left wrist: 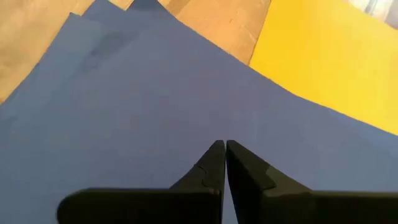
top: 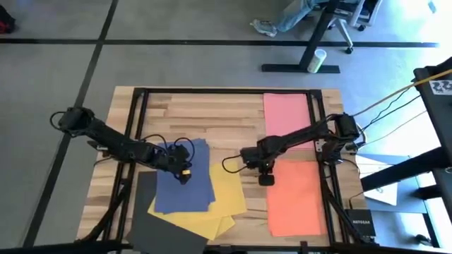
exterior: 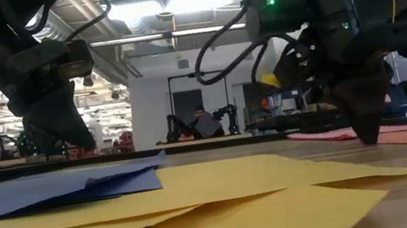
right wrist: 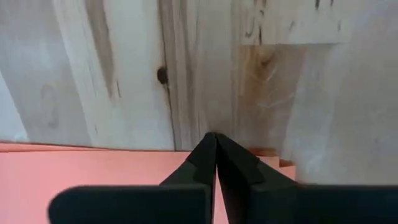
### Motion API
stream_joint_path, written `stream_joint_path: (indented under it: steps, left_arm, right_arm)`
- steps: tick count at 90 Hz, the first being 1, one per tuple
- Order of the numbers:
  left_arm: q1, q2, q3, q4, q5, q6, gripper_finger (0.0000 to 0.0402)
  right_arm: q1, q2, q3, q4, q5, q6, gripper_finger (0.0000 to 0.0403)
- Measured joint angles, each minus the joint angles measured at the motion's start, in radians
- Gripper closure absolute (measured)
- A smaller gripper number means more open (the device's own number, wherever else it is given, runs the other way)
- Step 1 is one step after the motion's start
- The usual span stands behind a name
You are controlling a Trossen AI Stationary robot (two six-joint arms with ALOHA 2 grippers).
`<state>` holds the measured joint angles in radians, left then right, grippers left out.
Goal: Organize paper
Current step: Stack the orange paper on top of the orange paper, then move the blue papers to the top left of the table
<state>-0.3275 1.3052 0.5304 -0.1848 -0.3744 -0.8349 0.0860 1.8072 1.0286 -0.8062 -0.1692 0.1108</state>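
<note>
The navy sheet [top: 183, 180] lies atop the yellow sheets [top: 222, 194] at the table's six o'clock, dark grey sheet [top: 159, 222] beneath, orange sheet [top: 296, 197] at four, pink sheet [top: 286, 113] at one. I have the left gripper [top: 185, 176] pinched closed, empty, tips above navy, probably to slide it. The right gripper [top: 266, 180], also closed, is just beside the orange's edge

dark sheet [top: 166, 229] cut by bottom edge | yellow sheet [top: 222, 190] part-hidden (under blue)

Stacked sheets [top: 185, 185] lie left on the surface [top: 212, 113]; two separate sheets [top: 295, 197] lie right, one behind the other.
</note>
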Motion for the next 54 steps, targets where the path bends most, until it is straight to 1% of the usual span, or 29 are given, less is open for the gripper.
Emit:
stream_joint_path:
  steps: [16, 32, 37, 47, 54]
  left_arm:
    - [0.0, 0.0, 0.0, -0.005, 0.0, 0.009, 0.0402]
    - [0.047, 0.006, 0.0, -0.095, -0.001, 0.033, 0.0402]
    - [0.069, 0.019, 0.0, -0.11, -0.001, 0.051, 0.0402]
    - [0.11, 0.055, 0.0, -0.112, -0.001, 0.088, 0.0402]
    - [0.134, 0.085, 0.0, -0.112, 0.0, 0.103, 0.0402]
  right_arm:
    - [0.0, 0.0, 0.003, -0.004, 0.005, -0.009, 0.0402]
    - [-0.003, -0.008, 0.037, -0.001, 0.054, -0.014, 0.0402]
    - [-0.003, -0.013, 0.05, 0.015, 0.042, -0.02, 0.0402]
    - [0.008, -0.013, 0.057, 0.111, -0.044, -0.037, 0.0402]
    - [0.02, -0.013, 0.058, 0.202, -0.054, -0.038, 0.0402]
